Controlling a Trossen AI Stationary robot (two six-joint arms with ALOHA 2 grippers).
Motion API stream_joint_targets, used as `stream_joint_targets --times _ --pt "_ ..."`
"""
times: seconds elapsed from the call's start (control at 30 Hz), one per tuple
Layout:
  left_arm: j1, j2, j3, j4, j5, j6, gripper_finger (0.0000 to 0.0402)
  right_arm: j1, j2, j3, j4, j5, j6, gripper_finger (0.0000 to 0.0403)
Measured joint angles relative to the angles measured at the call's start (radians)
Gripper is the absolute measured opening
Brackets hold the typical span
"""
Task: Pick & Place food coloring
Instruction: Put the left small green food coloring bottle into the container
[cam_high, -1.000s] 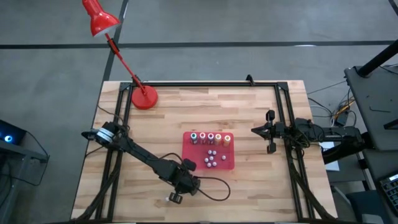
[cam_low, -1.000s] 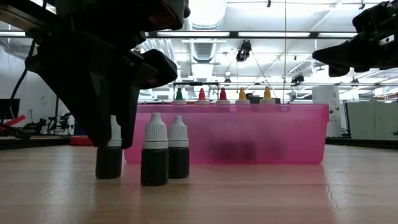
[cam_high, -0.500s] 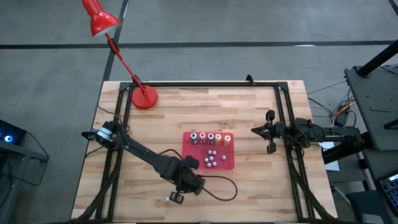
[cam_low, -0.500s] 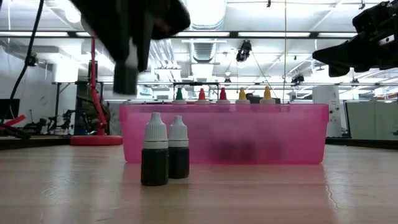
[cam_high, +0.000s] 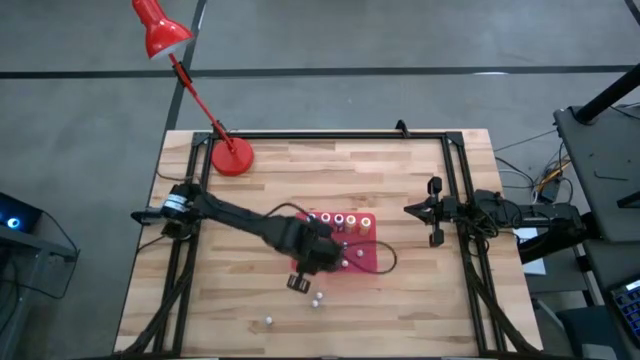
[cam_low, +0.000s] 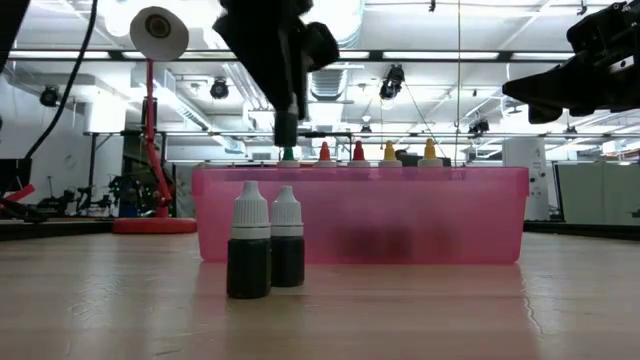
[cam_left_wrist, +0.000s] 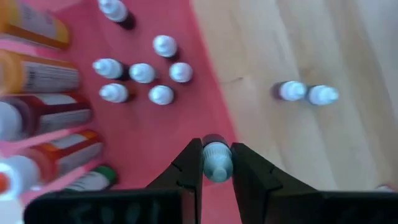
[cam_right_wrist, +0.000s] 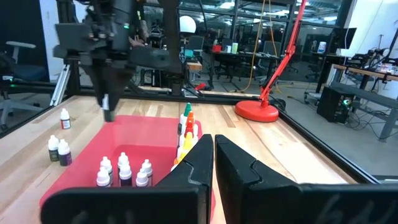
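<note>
My left gripper (cam_left_wrist: 217, 158) is shut on a small dark bottle with a white cap (cam_low: 287, 127). It hovers over the near left part of the red tray (cam_high: 366, 263). The food coloring bottles (cam_high: 338, 220) stand upright in a row along the tray's far side, their coloured tips (cam_low: 357, 152) showing above the tray wall. Several small white-capped bottles (cam_left_wrist: 143, 73) stand on the tray floor. Two more dark bottles (cam_low: 268, 252) stand on the table near the tray. My right gripper (cam_high: 408, 210) waits, shut, above the table to the tray's right. My left gripper pinches the small bottle between its two fingers at the upper end, by the white cap (cam_left_wrist: 217, 167). The fingers come from above, pointing down. The bottle hangs upright below the fingertips (cam_low: 287, 100), lifted clear above the tray's rim.
A red desk lamp (cam_high: 232, 157) stands at the table's far left. A black frame rail (cam_high: 330, 136) runs round the table. One loose small bottle (cam_high: 268, 320) stands near the near edge. Bare wood lies to the left of the tray.
My left gripper, shut on one of three small bottles standing near the table's near edge, has lifted it clear. It has carried it up and toward the far edge, to above the tray's near left part. The other two bottles have stayed in place.
</note>
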Motion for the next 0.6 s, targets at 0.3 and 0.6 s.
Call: stream_joint_targets --times 0.3,0.6 --pt "0.112 0.003 -0.011 0.025 0.001 0.231 0.004 0.0 0.0 0.0 0.0 0.0 0.0 0.0009" --pt "0.157 0.006 -0.12 0.162 0.036 0.491 0.004 0.0 0.0 0.0 0.0 0.0 0.0 0.0009"
